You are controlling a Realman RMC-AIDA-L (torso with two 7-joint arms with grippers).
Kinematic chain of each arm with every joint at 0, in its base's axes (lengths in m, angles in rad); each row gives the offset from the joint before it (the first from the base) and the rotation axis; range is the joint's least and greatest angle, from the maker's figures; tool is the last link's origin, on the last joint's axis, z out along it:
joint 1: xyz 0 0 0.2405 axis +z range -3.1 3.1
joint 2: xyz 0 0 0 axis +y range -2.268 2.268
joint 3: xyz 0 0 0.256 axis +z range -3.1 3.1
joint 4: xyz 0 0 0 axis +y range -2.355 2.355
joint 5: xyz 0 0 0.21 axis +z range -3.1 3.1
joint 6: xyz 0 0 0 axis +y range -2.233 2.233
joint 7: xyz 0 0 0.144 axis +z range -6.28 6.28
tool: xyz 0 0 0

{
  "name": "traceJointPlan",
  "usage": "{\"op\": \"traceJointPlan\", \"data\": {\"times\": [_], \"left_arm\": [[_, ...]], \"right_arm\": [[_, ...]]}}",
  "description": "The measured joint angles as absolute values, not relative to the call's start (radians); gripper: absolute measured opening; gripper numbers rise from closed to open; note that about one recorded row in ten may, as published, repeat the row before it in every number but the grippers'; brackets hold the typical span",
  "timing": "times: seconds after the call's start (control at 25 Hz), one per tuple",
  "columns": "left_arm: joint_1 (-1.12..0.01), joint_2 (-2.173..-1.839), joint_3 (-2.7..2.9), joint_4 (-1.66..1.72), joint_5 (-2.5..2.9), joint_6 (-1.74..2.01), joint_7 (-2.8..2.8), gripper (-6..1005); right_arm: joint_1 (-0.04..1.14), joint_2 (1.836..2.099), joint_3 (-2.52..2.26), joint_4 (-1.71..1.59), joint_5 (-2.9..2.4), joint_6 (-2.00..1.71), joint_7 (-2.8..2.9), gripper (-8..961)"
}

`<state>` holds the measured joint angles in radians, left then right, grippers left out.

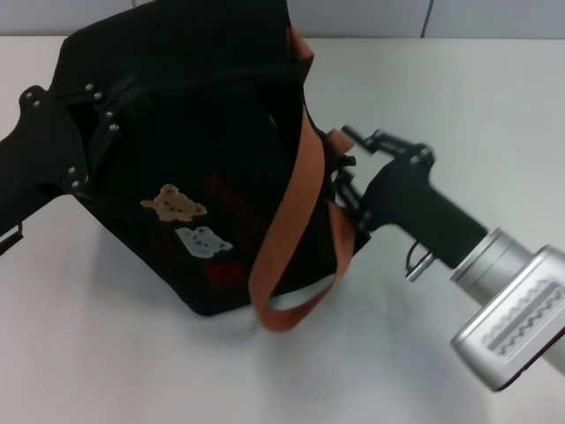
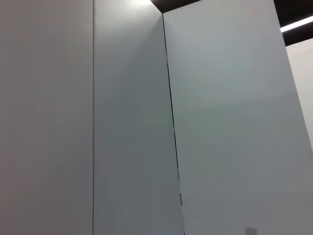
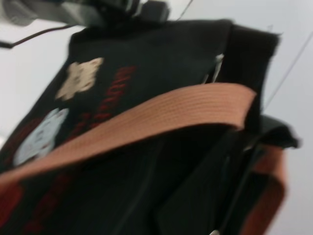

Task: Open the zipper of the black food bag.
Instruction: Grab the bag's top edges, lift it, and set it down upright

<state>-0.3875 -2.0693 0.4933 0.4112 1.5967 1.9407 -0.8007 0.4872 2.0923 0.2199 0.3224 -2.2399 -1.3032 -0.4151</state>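
Black food bag (image 1: 177,132) tilted between left gripper (image 1: 93,119) and right gripper (image 1: 349,177).

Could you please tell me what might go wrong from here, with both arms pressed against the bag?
1. The boxy black fabric food bag sits tilted between the left gripper and right gripper; a pull could tip or slide it across the white table.
2. The orange-brown strap hangs loose beside the right gripper and could snag it.
3. The zipper is not clearly visible, so a grab may miss it.
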Motion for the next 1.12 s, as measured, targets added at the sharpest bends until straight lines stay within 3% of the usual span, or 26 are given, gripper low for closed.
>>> {"op": "traceJointPlan", "data": {"times": [0.52, 0.88, 1.12], "left_arm": [[-0.403, -2.069, 0.511, 0.402, 1.597, 1.922, -0.801, 22], [-0.397, -2.069, 0.511, 0.402, 1.597, 1.922, -0.801, 22], [-0.396, -2.069, 0.520, 0.402, 1.597, 1.924, -0.801, 22]], "right_arm": [[0.471, 2.091, 0.418, 0.381, -2.236, -1.338, -0.363, 369], [0.517, 2.060, 0.416, 0.230, -2.308, -1.411, 0.005, 413], [0.589, 2.039, 0.400, -0.105, -2.314, -1.719, 0.542, 442]]}}
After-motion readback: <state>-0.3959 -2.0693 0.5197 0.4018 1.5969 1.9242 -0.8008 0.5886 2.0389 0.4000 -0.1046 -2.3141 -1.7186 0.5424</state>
